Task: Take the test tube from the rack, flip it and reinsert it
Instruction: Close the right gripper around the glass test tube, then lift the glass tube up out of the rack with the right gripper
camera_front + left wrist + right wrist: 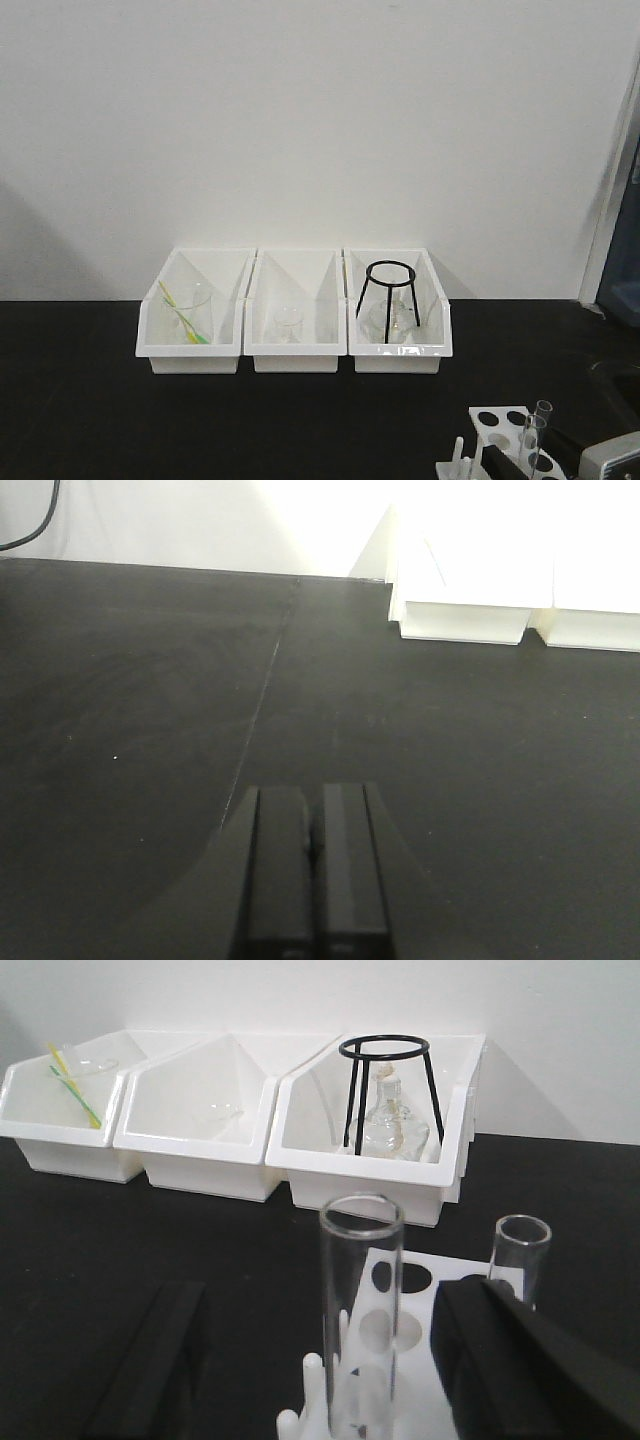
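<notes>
Right wrist view: test tube (361, 1310) upright in rack (400, 1325), between wide-open right tool (330, 1370) sides, not held. Left tool (314, 870) shut, empty, far off. Could tip or crack if squeezed crooked

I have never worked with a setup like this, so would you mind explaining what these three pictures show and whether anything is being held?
This is a two-armed robot at a black table. One picture looks at the scene from the front; the other two come from cameras on the robot's wrists.

At the back stand three white bins holding glassware; the right-hand one contains a black wire tripod. Near the front right is a small white rack with two clear test tubes standing upright in it.

The left gripper has its fingers together over bare table. The right gripper is open, its fingers either side of the nearer tube. Nothing is held yet.
</notes>
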Robot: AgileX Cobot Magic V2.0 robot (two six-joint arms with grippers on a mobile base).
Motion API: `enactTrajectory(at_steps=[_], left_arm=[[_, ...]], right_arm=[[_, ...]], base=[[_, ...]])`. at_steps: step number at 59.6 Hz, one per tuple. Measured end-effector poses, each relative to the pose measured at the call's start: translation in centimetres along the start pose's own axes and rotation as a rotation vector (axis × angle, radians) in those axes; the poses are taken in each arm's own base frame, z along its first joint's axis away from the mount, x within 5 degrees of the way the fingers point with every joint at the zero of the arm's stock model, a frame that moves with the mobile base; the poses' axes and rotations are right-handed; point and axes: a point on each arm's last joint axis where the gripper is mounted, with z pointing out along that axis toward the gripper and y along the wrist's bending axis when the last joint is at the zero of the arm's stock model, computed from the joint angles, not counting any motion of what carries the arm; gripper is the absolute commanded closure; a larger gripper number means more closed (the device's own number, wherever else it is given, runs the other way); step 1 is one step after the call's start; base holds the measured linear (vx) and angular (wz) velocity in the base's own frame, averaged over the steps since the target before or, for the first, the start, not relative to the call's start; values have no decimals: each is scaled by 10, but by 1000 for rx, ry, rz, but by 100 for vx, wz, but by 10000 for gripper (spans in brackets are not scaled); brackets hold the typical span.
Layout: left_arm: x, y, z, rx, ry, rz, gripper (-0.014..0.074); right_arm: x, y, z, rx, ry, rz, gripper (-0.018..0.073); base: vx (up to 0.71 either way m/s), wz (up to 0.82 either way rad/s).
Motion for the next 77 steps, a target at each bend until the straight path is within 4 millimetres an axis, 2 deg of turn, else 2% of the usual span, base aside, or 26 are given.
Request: enactTrajectory(at_steps=[22,40,50,59,77], left_arm=[[0,0,0,0,0,0,603],[0,0,0,0,0,0,603],[0,0,0,0,0,0,603],[0,0,0,0,0,0,603],[0,0,0,0,0,0,603]], right_arm=[[6,-6,21,3,18,-8,134],[7,-6,22,2,23,-6,393],[6,-6,22,1,8,-6,491],[2,-6,21,-1,-17,-9,503],[-28,-2,7,7,-105,-17,494]], base=[[0,0],[0,0],[0,0],[0,0],[0,0]])
